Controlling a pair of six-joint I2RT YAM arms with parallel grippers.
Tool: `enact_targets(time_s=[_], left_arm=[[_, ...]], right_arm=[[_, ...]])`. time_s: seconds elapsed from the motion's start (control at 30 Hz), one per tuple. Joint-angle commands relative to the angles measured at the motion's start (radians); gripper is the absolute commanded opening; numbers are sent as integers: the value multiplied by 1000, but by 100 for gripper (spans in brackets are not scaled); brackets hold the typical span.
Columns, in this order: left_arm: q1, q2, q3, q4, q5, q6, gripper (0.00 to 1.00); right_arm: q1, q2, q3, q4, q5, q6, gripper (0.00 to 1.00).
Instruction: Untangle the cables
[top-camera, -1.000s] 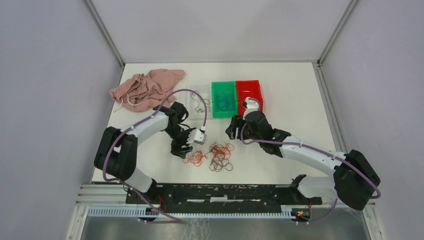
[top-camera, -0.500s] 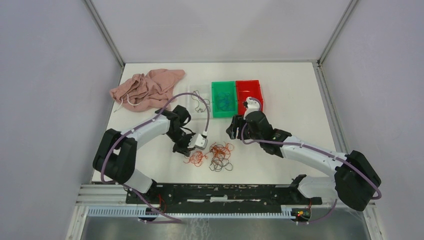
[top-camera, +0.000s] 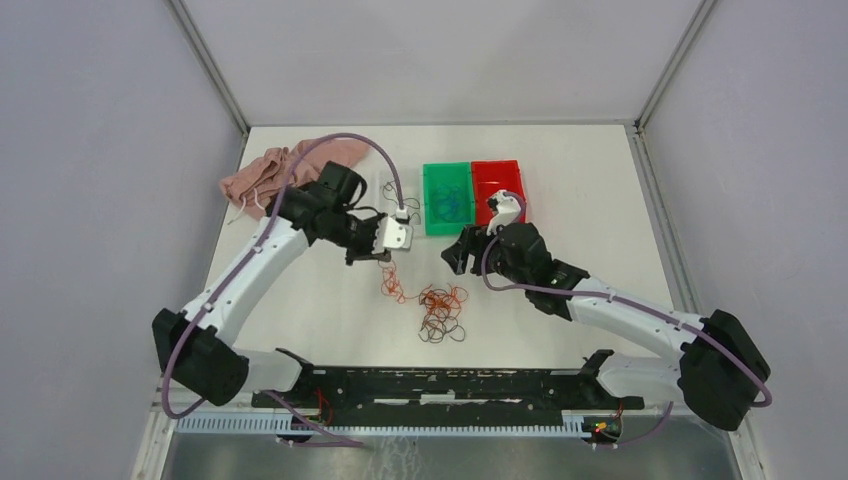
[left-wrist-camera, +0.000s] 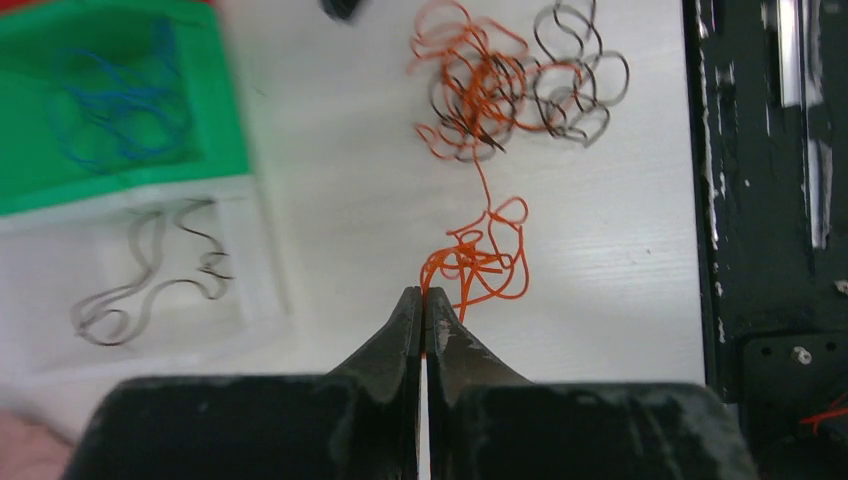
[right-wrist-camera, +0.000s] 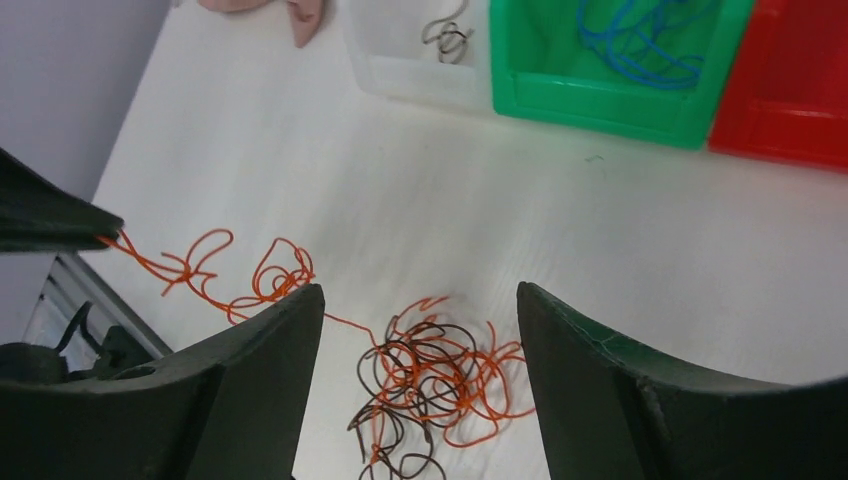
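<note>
The left end effector (left-wrist-camera: 421, 297) is seen pressed together, and an orange cable (left-wrist-camera: 482, 262) is pinched right at its tips. From that pinch the orange cable is strung out in loose loops over the white counter (left-wrist-camera: 330, 150). It is joined by one thin strand to the rest of the cables (left-wrist-camera: 500, 85), a small tangle of orange and dark brown curls lying in the near half of the counter. The right end effector (right-wrist-camera: 418, 300) is held spread wide, close to that tangle but apart from it. Nothing is gripped there, and the tangle is framed in the gap between its fingers in the right wrist view. Toward the back of the counter, three containers are lined up side by side. Dark wire curls (left-wrist-camera: 150, 265) are laid in a clear tray (left-wrist-camera: 60, 250), and blue wires (right-wrist-camera: 640, 45) are gathered in a green bin (right-wrist-camera: 600, 100). A red bin (right-wrist-camera: 790, 100) is set touching the green one. A pink cloth (top-camera: 265, 178) is bunched at the far left corner, partly hidden by the left arm (top-camera: 250, 270).
</note>
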Motion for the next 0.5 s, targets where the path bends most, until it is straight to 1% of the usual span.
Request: enact_targets(time_s=[0.0, 0.1, 0.17, 0.3, 0.37, 0.47], left_arm=[[-1, -80, 192, -79, 141, -170, 3], [-3, -115, 241, -78, 197, -235, 3], [-1, -133, 264, -69, 229, -274, 3], [-2, -159, 298, -3, 275, -386, 3], [-3, -162, 321, 11, 291, -412, 3], [-3, -165, 345, 39, 303, -459, 3]], right_arm=[[41, -50, -17, 255, -104, -81, 79], [66, -76, -39, 383, -174, -141, 82], [78, -87, -36, 427, -216, -175, 83], [105, -81, 17, 444, -302, -222, 83], [119, -68, 47, 441, -331, -231, 82], [146, -38, 90, 423, -340, -239, 80]])
